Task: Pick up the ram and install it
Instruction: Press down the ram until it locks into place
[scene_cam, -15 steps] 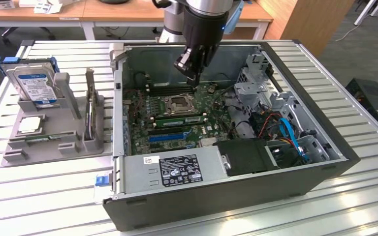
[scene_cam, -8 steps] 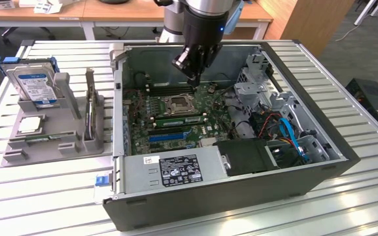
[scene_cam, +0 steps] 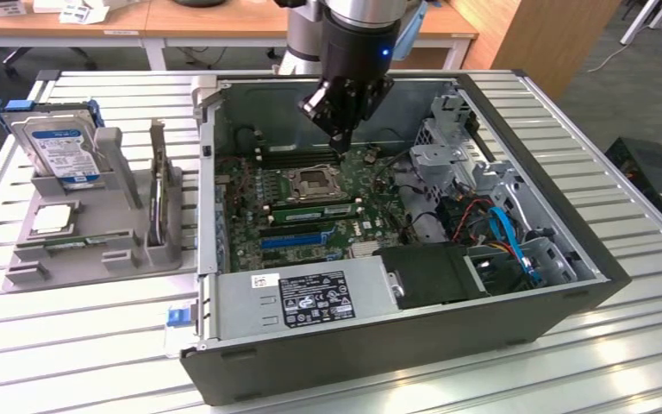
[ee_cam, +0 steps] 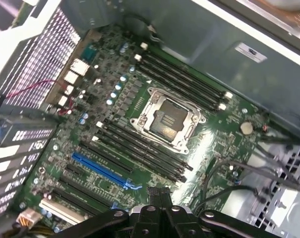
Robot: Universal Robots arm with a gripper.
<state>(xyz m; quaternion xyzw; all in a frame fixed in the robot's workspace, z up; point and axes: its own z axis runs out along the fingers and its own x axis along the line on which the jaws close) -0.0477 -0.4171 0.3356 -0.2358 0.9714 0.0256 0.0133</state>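
My gripper (scene_cam: 340, 138) hangs shut inside the open computer case (scene_cam: 607, 259), above the black memory slots (scene_cam: 296, 155) behind the empty processor socket (scene_cam: 313, 182). Nothing shows between its fingertips. A green ram stick (scene_cam: 314, 210) stands on edge in a slot just in front of the socket. Another thin green stick (scene_cam: 75, 244) lies in the front groove of the grey holder (scene_cam: 32, 276). In the wrist view the shut gripper (ee_cam: 157, 192) points down at the motherboard, near the black slots (ee_cam: 140, 148) beside the socket (ee_cam: 167, 119).
The grey holder at the exterior view's left also carries a hard drive (scene_cam: 61, 147), a silver processor chip (scene_cam: 53, 219) and an upright card (scene_cam: 161, 194). Inside the case are a blue slot (ee_cam: 100, 168), the power supply (scene_cam: 308, 297), drive cages and cables (scene_cam: 503, 233).
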